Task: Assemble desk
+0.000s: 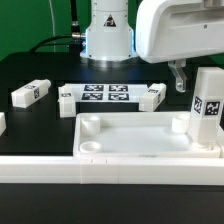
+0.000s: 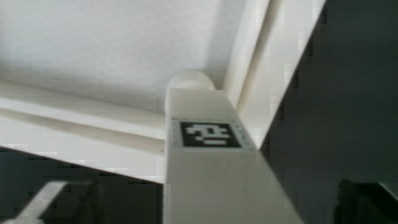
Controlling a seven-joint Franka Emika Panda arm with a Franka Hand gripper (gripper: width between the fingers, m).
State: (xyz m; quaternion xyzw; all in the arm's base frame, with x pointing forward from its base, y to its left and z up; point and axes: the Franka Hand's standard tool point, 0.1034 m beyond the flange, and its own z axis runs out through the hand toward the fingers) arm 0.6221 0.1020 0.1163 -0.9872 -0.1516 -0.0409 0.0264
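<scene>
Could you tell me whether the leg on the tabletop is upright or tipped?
Upright: the leg stands on end at the tabletop's corner, its long side vertical.

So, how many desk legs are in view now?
4. The upright leg stands at the tabletop's corner on the exterior view's right. Three lie behind it: the left leg and two legs flanking the marker board. Another may be cut off at the left edge.
</scene>
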